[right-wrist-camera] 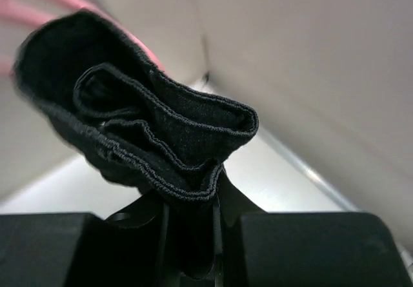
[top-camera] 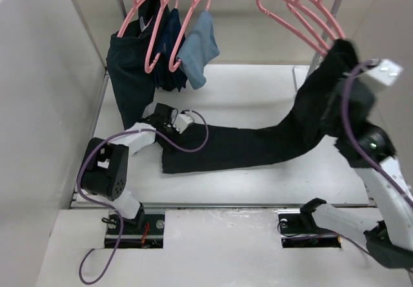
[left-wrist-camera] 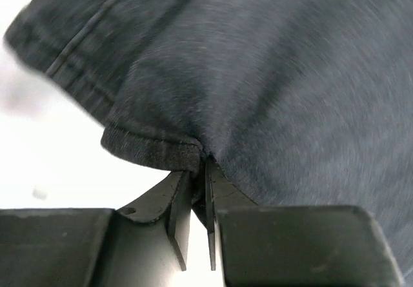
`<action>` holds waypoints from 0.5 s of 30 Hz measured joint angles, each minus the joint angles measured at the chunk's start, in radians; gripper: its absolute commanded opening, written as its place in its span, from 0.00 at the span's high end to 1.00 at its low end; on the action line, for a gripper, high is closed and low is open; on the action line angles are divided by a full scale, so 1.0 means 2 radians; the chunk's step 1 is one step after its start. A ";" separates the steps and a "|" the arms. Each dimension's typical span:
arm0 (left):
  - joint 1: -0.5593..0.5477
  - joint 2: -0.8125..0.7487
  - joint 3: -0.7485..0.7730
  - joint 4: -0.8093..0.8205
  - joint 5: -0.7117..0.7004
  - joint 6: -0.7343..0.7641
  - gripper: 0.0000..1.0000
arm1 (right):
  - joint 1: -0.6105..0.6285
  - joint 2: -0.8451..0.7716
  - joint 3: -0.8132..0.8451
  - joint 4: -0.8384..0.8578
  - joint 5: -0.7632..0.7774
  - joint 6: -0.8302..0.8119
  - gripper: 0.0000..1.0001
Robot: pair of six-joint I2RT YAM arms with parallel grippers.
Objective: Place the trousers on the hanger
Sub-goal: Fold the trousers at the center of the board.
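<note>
The black trousers [top-camera: 258, 142] lie across the table and rise at the right. My right gripper [top-camera: 345, 58] is shut on their bunched end [right-wrist-camera: 161, 132] and holds it up just below the pink hanger [top-camera: 300, 16] on the right side of the rail. My left gripper [top-camera: 169, 120] is low on the table at the trousers' left end. It is shut on a fold beside the hem [left-wrist-camera: 151, 148]. In the right wrist view a blurred pink hanger [right-wrist-camera: 39, 0] shows behind the cloth.
Three more pink hangers [top-camera: 161, 22] hang on the rail at the back left, with a dark navy-teal garment [top-camera: 132, 74] and a small light blue cloth [top-camera: 200, 45]. White walls close in the left and right sides. The rail's post [top-camera: 119, 3] stands at the back left.
</note>
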 measured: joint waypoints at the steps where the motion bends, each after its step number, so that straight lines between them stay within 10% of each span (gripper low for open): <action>1: -0.012 -0.004 -0.003 -0.005 0.002 0.002 0.93 | -0.022 -0.013 0.021 0.013 -0.005 -0.031 1.00; 8: -0.086 -0.007 -0.002 -0.021 0.041 0.006 0.90 | -0.038 -0.015 0.131 0.081 -0.017 -0.144 1.00; 15: -0.071 0.006 0.011 -0.036 0.103 -0.001 0.88 | 0.161 0.060 0.034 0.122 0.037 -0.148 1.00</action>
